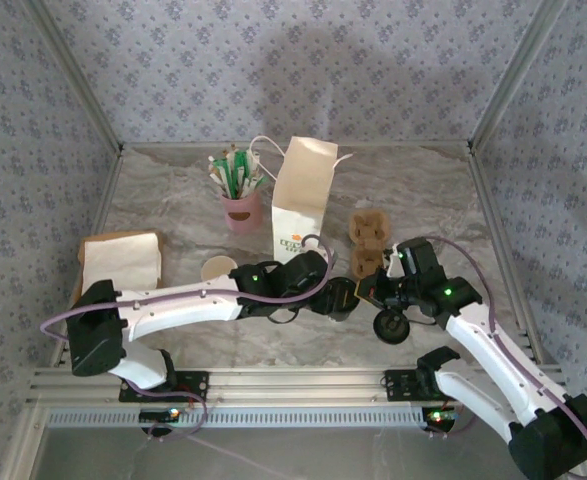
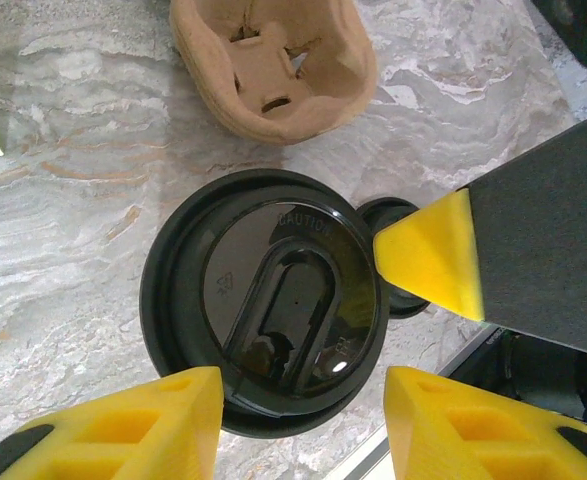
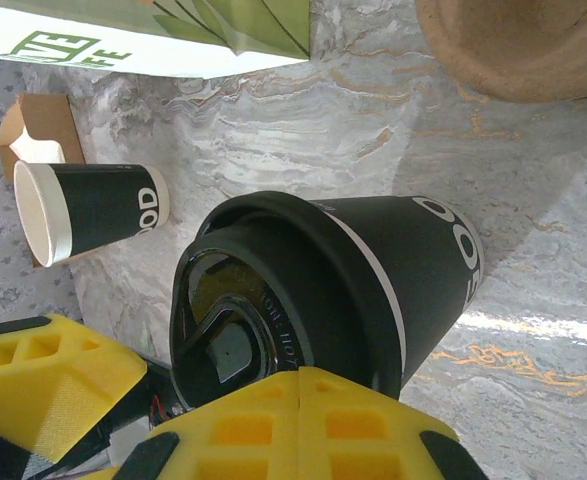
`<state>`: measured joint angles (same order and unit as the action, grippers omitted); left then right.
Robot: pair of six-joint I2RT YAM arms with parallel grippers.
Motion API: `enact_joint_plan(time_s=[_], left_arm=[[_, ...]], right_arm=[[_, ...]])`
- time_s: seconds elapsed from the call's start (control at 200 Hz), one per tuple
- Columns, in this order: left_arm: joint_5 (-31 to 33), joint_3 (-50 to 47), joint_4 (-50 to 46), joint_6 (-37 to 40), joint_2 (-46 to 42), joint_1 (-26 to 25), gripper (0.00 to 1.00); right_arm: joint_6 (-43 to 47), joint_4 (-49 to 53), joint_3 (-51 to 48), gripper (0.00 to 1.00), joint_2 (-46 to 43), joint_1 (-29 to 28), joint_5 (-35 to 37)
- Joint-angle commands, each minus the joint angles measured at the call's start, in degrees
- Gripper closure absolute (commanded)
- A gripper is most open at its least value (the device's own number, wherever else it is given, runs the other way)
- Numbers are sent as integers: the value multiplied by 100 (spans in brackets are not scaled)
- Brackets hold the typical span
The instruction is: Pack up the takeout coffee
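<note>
The takeout coffee is a dark paper cup under a round black lid, standing upright on the marble table near the front. My left gripper hangs over it and is open, one yellow finger on each side of the lid and the right one clear of it. From the right, my right gripper is nearly shut, and its tips pinch the lid's rim. In the right wrist view the takeout coffee fills the middle. In the top view both grippers meet over the cup.
A loose black lid lies just right of the cup. A lidless cup stands to the left, a brown cup carrier behind. The white bag, a pink utensil cup and napkins sit further back.
</note>
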<state>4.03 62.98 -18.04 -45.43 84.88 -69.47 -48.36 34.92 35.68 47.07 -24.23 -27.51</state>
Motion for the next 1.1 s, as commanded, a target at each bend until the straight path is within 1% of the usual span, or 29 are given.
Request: enact_joint_plan(time_s=[0.0, 0.18, 0.275, 0.39, 0.729, 1.094], left_arm=[[-43, 153, -37, 96, -3, 48, 54], [-43, 171, -6, 105, -15, 59, 54], [-69, 203, -5, 105, 3, 51, 54], [-77, 266, -62, 122, 52, 42, 58], [-110, 550, -228, 216, 359, 7, 60], [-205, 724, -268, 235, 784, 6, 61]], right_arm=[[116, -22, -63, 100, 46, 41, -145], [124, 9, 6, 100, -39, 50, -117], [193, 257, 140, 100, -130, 67, 90], [212, 404, 166, 100, -225, 118, 233], [134, 77, -69, 100, -179, 166, -41], [137, -21, -197, 100, -33, 173, -6]])
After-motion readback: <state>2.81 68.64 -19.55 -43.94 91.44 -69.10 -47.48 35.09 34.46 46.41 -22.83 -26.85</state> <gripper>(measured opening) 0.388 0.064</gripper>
